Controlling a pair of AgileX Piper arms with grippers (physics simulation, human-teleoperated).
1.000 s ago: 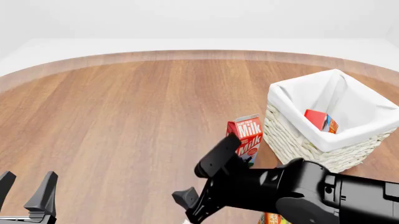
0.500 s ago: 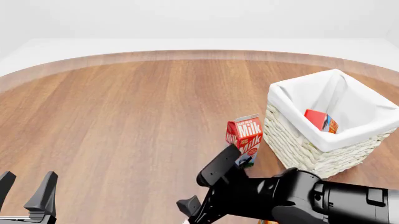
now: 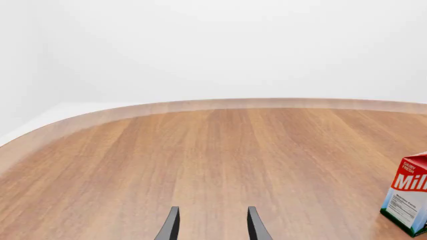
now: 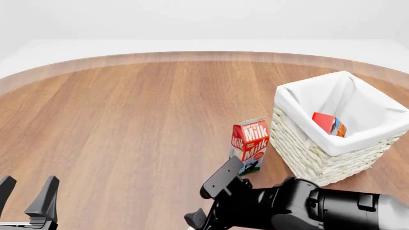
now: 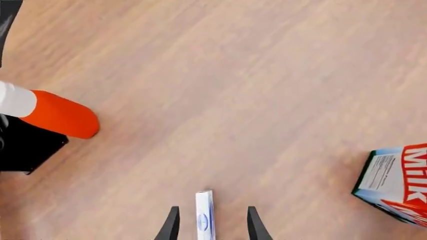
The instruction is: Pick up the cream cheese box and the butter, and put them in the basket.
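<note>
left wrist view: only bare table (image 3: 200, 160) ahead, with the two tips of the left gripper (image 3: 211, 225) standing apart and nothing between them, parked out of the way, it seems, while the other arm works; milk carton (image 3: 407, 200) upright at the picture's edge. front view: left gripper (image 4: 26, 199) low at the near left corner, likewise spread and empty; butter (image 4: 329, 123) already lying inside the basket (image 4: 307, 143), leaning on the cloth lining, so half the job looks done; milk carton (image 4: 249, 146) standing just beside the basket's wall, no part of the task. right gripper (image 4: 208, 203) low at the near edge, fingers parted, angled down toward the table; cream box hidden from this camera. right wrist view: right gripper (image 5: 211, 225) open with its tips either side of a thin white, blue-marked edge, most likely the cream box (image 5: 204, 217), not yet pinched; lined up so, probably, for closing on the narrow sides. milk carton (image 5: 397, 180) off to one side, well clear.
</note>
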